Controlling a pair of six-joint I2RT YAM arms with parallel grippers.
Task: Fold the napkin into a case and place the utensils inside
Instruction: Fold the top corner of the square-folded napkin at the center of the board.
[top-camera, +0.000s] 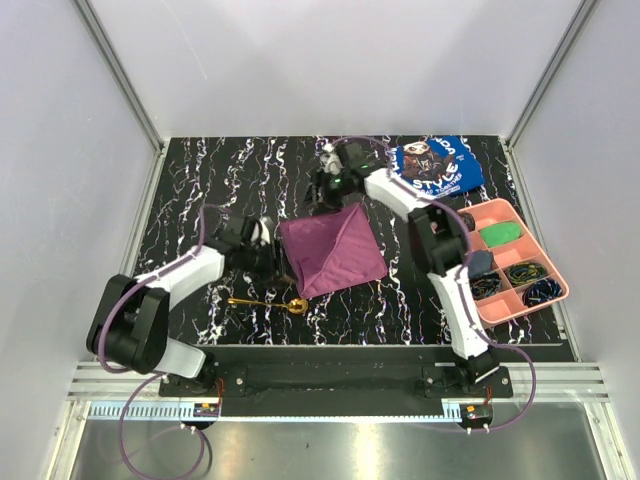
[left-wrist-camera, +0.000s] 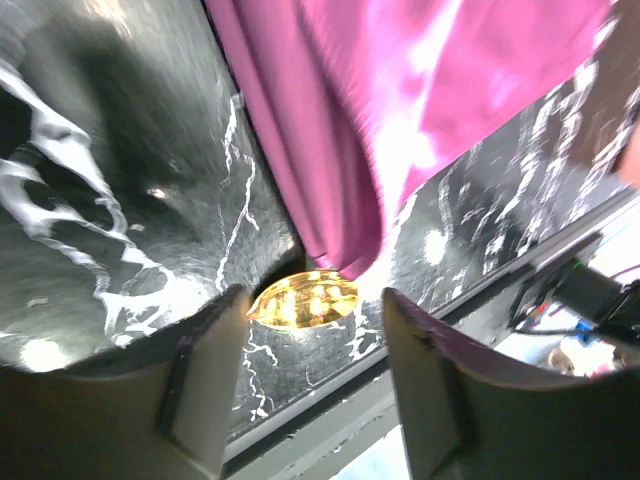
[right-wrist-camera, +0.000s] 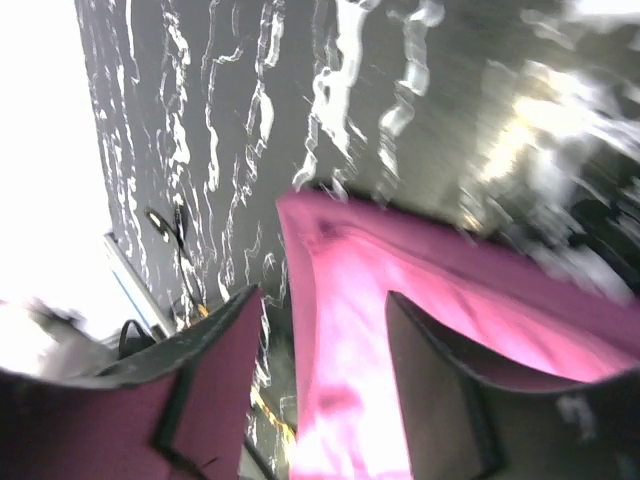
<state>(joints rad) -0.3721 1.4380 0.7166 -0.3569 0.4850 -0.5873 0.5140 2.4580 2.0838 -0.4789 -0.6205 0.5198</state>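
Table (top-camera: 200, 190): black marble-pattern top between white walls, pink tray (top-camera: 556, 292) at the right edge.
Napkin (top-camera: 335, 250): purple cloth at the centre, folded into a tilted square, not yet a narrow case.
Spoon (top-camera: 266, 302): gold, lower left of the cloth, long axis left to right, bowl just beside the cloth's lower corner.
Left gripper (top-camera: 268, 243): at the cloth's left edge, jaws spread, empty.
Right gripper (top-camera: 323, 192): at the upper corner, jaws spread, empty.
Nearer arm: left, by my judgement; the spoon lies just below its jaws.
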